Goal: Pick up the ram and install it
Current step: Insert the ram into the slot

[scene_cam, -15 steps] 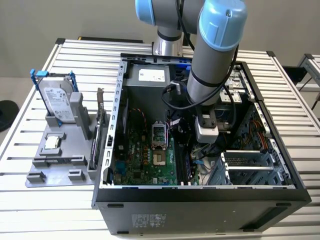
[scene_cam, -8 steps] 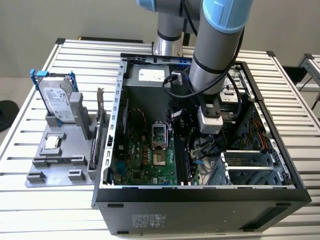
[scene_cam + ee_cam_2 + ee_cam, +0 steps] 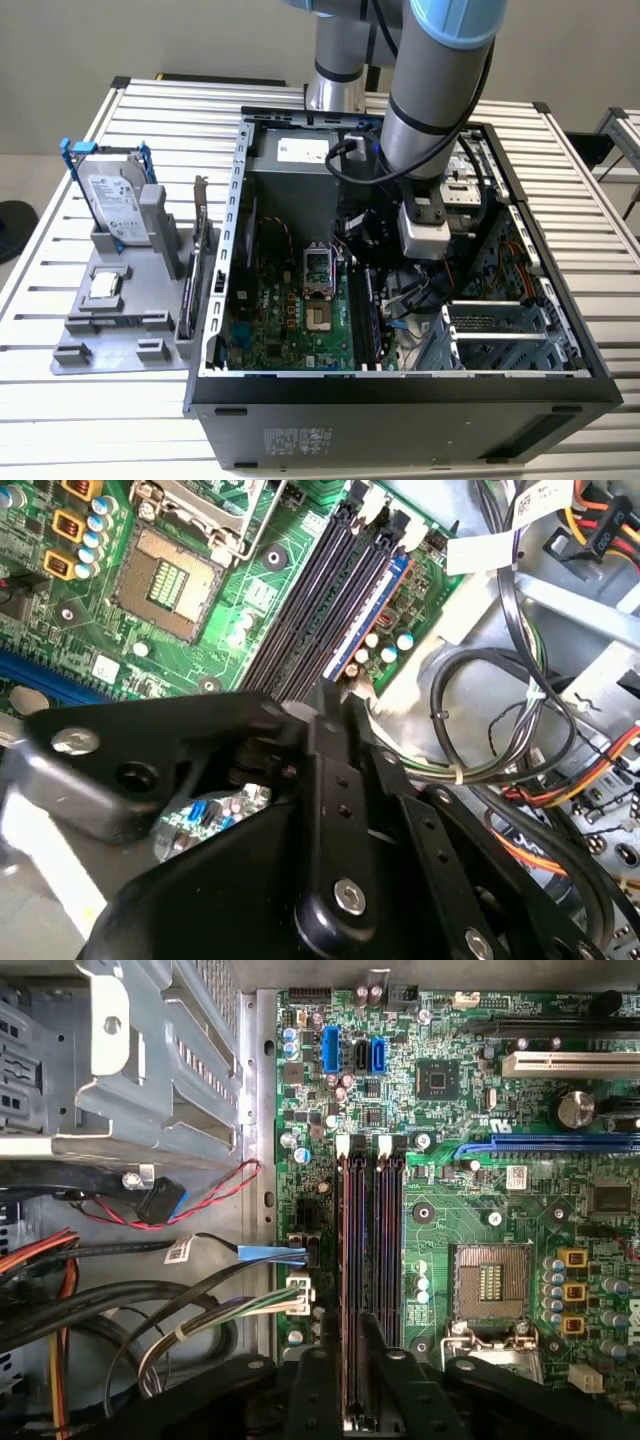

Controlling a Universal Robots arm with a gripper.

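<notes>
1. Tool (image 3: pixel 352 1338) is down inside the open computer case (image 3: pixel 400 405), sitting over one end of the memory slots (image 3: pixel 385 1250) on the motherboard (image 3: pixel 450 1210). In the second wrist view the tool (image 3: pixel 326 698) meets the near end of the same slots (image 3: pixel 320 590).
2. Tool state: can't tell how far it's open, or whether it's actually clamping anything. The black linkage covers the contact area in both wrist views.
3. The ram (image 3: pixel 352 1260) looks like the thin dark strip lying edge-on along the slot the tool straddles, the one nearest the cable side. It's lined up with the slot and runs straight out from under the tool. Can't tell whether it's fully seated.
4. Next slot over sits just beside it, parallel.
5. Processor socket (image 3: pixel 490 1285) is near the slots, on the side away from the cables.
6. Cable bundle (image 3: pixel 200 1305) and a metal drive cage (image 3: pixel 150 1060) are on the slots' other side, off the board.
7. Arm (image 3: pixel 430 120) comes down into the case from above.
8. Outside the case, on the exterior view's left, a grey tray (image 3: pixel 120 335) sits on the slatted metal surface (image 3: pixel 60 420). It holds a hard drive (image 3: pixel 112 200) in a blue frame, standing upright. An expansion card (image 3: pixel 203 235) with a metal bracket stands at the tray edge next to the case.
</notes>
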